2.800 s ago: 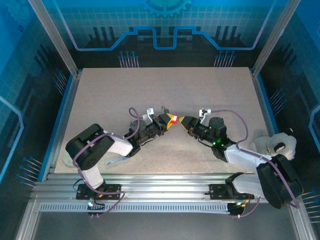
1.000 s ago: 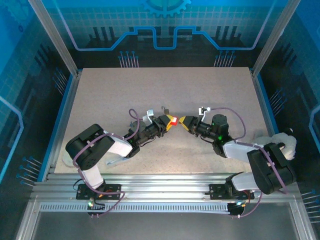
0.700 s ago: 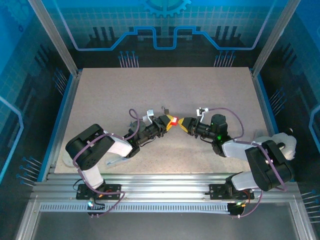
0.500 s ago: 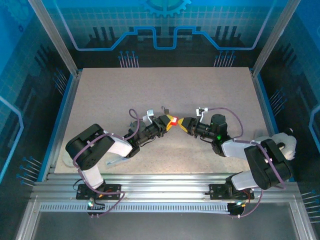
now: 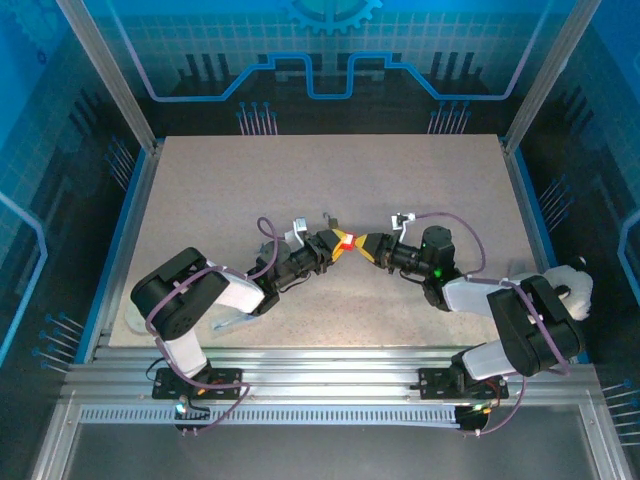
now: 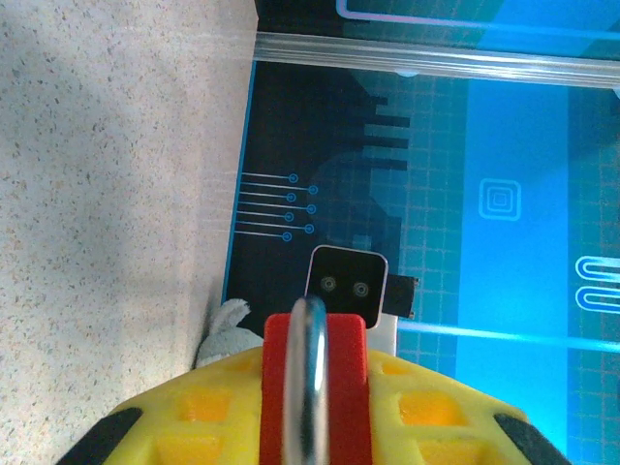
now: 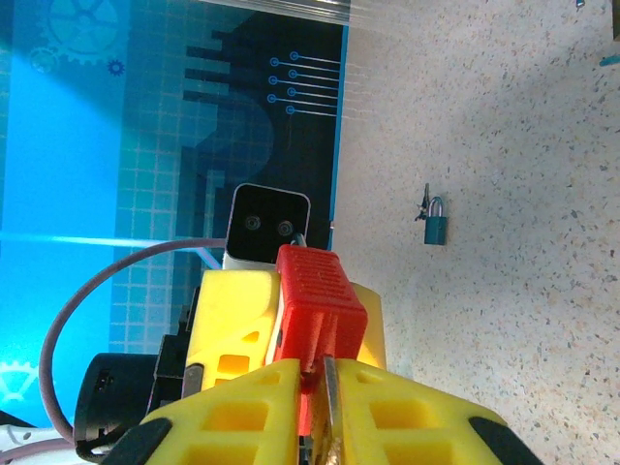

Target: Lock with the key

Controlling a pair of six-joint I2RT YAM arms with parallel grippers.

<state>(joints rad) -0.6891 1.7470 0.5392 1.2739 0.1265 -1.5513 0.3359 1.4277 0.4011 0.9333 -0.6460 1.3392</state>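
Observation:
The red padlock [image 5: 346, 240] hangs above the table's middle, with my left gripper [image 5: 338, 247] shut on its body. In the left wrist view its silver shackle [image 6: 308, 387] runs down between my yellow fingers [image 6: 203, 407]. My right gripper [image 5: 368, 243] faces it from the right, shut on the key [image 7: 330, 392]. Only the key's thin metal blade shows between the right fingers [image 7: 242, 417], its tip at the underside of the red padlock [image 7: 318, 295]. The key's head is hidden.
A small padlock [image 7: 435, 229] with a ring on it lies on the speckled table [image 5: 420, 180] just behind the grippers, also seen from above [image 5: 327, 216]. A white soft lump [image 5: 553, 283] sits at the right edge. Blue panels wall the table.
My right gripper has edged left toward the red padlock and its jaws have closed slightly. The right arm's elbow swung. The left arm and padlock stayed put.

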